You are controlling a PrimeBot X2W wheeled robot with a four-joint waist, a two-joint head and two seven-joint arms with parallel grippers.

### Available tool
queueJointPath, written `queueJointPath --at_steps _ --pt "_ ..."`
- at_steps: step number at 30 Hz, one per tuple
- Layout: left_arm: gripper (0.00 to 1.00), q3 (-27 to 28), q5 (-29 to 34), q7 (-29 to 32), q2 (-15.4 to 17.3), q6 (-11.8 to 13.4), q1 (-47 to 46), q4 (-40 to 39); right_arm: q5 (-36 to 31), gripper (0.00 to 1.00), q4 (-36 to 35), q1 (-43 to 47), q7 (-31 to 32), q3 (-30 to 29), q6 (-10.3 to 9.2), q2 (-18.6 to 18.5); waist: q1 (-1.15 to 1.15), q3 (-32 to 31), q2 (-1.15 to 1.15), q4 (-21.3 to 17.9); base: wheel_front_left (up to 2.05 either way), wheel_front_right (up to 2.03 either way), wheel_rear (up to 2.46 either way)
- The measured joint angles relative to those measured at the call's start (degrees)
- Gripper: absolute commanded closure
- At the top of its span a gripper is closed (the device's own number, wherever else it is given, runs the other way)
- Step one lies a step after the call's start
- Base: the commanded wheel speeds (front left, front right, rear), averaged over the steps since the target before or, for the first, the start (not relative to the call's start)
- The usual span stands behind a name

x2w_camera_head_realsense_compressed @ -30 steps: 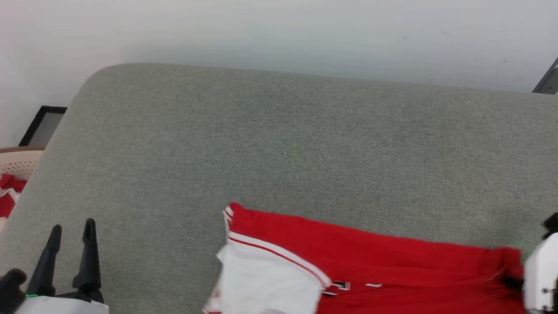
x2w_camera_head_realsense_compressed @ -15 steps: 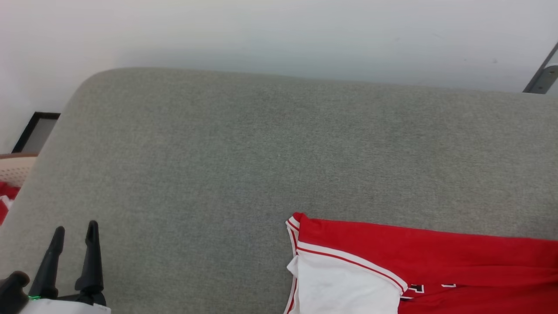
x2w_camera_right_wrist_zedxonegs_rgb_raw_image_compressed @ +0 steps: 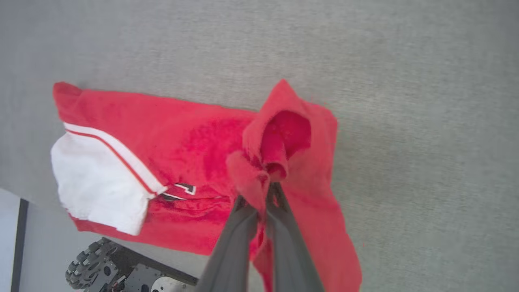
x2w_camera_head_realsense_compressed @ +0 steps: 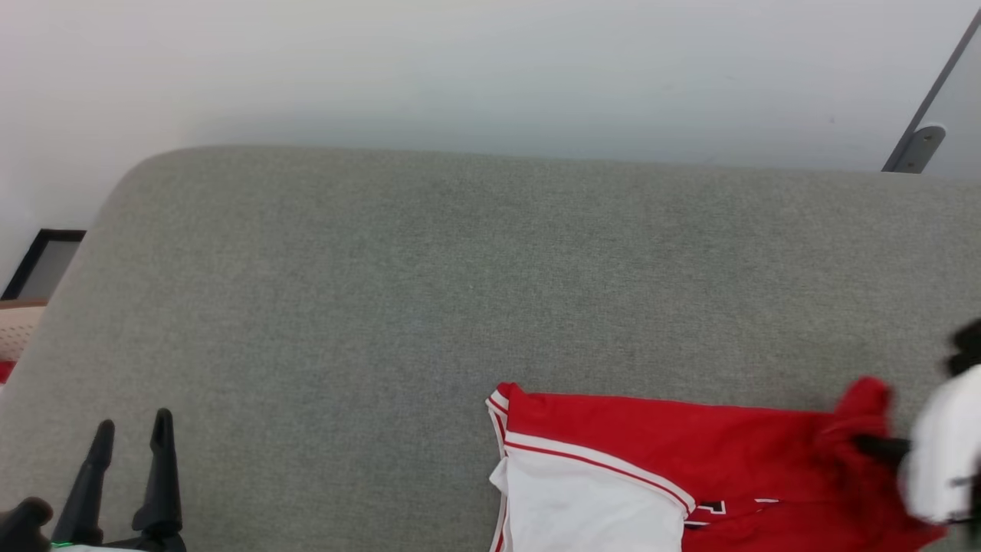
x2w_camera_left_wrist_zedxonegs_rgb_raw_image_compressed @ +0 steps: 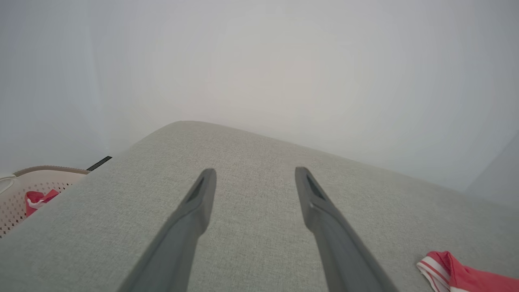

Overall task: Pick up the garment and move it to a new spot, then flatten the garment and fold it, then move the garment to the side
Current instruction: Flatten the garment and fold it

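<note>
Matt cloth lying on coarse weave.
The garment (x2w_camera_head_realsense_compressed: 651, 437) is soft, matt red-and-white cloth; the table (x2w_camera_head_realsense_compressed: 383, 291) wears rough grey woven fabric; the fingers (x2w_camera_left_wrist_zedxonegs_rgb_raw_image_compressed: 190, 219) look like smooth, matt dark plastic; the basket (x2w_camera_left_wrist_zedxonegs_rgb_raw_image_compressed: 10, 215) is perforated pale plastic.

Grey upholstered surface (x2w_camera_head_realsense_compressed: 460, 268) with a rounded far-left corner, before a plain white wall (x2w_camera_head_realsense_compressed: 490, 69). Beside its left edge, a beige perforated laundry basket (x2w_camera_left_wrist_zedxonegs_rgb_raw_image_compressed: 12, 211) holding a small red cloth scrap (x2w_camera_left_wrist_zedxonegs_rgb_raw_image_compressed: 36, 198) with white edging. Black-framed panel (x2w_camera_head_realsense_compressed: 42, 261) just beyond the basket. Slanted grey metal bar (x2w_camera_head_realsense_compressed: 916, 146) at upper right.
</note>
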Motion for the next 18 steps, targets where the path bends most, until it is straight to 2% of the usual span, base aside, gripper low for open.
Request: queueJointPath --at_steps 4,7,13,18 --pt "0.00 -0.9 0.0 0.0 -0.3 0.0 -0.2 0.2 0.3 1.00 -6.3 0.8 2.8 3.9 0.00 5.5 0.00 -0.1 0.00 0.5 0.00 0.00 0.00" --pt "0.00 -1.8 0.0 0.0 -0.5 0.0 -1.1 0.6 -0.1 1.00 -7.5 0.1 2.9 7.7 0.00 8.9 0.00 0.1 0.00 1.3 0.00 0.00 0.00" --pt "0.00 -3.9 -0.1 0.0 -0.5 -0.1 -3.1 1.8 -0.9 1.00 -3.4 -3.0 -0.8 15.3 0.00 14.1 0.00 0.5 0.00 3.4 0.00 0.00 0.00" --pt "0.00 -4.8 -0.3 0.0 -0.7 -0.2 -4.7 2.6 -2.3 1.00 2.8 -5.9 -5.1 21.0 0.00 16.3 0.00 0.8 0.00 5.2 0.00 0.00 0.00"
